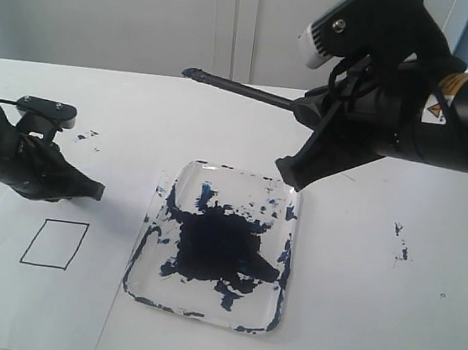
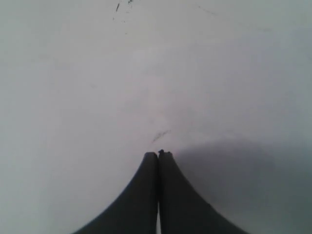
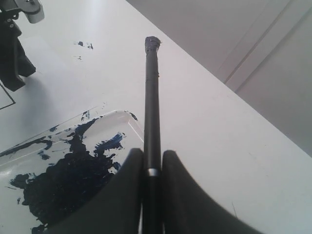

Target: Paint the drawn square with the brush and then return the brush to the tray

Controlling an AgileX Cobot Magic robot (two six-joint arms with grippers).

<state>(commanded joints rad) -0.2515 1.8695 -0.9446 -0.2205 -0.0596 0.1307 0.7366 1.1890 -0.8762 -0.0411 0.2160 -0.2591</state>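
Note:
My right gripper [image 1: 302,111] [image 3: 152,155] is shut on the brush [image 1: 239,89] [image 3: 151,107], a thin black stick held level in the air above the tray's far edge, its dark tip pointing left. The tray [image 1: 264,320] [image 3: 124,116], clear plastic with a big blue-black paint blot, lies in the middle of the table. The drawn square [image 1: 54,243] is a blank black outline on the white paper, left of the tray. My left gripper [image 1: 97,191] [image 2: 158,155] is held in the air just behind the square, fingers pressed together with nothing between them.
The white paper sheet [image 1: 25,303] covers the table's left front. Small blue paint specks [image 1: 400,240] mark the table right of the tray, and others [image 1: 86,135] lie behind the left gripper. A pale wall stands behind the table's far edge.

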